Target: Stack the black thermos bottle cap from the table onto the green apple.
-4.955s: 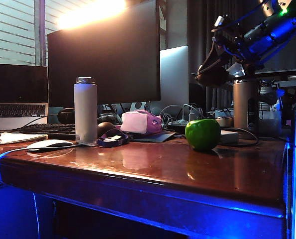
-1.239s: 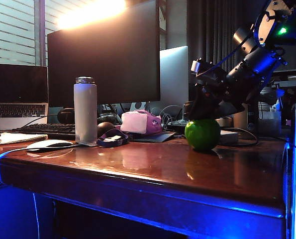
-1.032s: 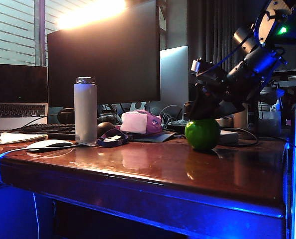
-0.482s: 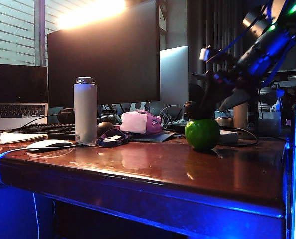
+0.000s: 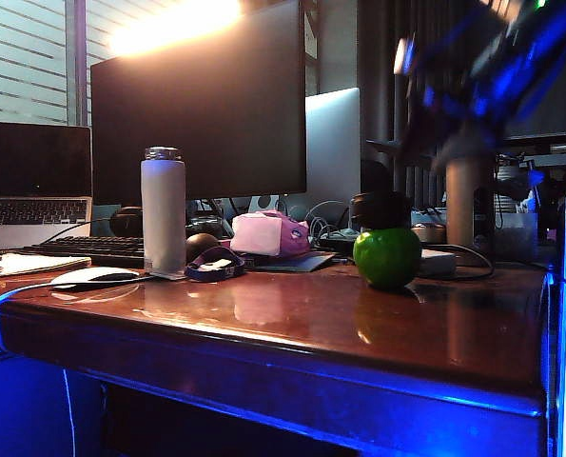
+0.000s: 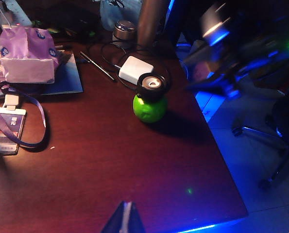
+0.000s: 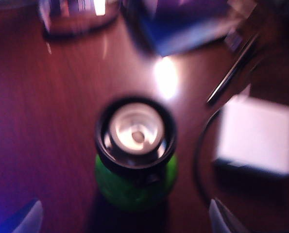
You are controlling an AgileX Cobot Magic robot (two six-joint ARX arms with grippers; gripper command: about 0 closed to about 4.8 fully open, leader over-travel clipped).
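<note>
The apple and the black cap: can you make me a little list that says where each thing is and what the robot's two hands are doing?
black thermos bottle cap: sits on top of the apple, open pale inside facing up
green apple: on the table, near its right end
table: reddish-brown, shiny
right gripper: open, empty, above the cap; blurred
left gripper: only a tip shows over bare table, away from the apple; open or shut not clear
white thermos bottle: upright, left of the apple

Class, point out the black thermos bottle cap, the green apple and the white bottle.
black thermos bottle cap (image 5: 379, 208), exterior view, its side wall
green apple (image 5: 387, 257), exterior view, middle of its front
white bottle (image 5: 163, 215), exterior view, middle of its body
</note>
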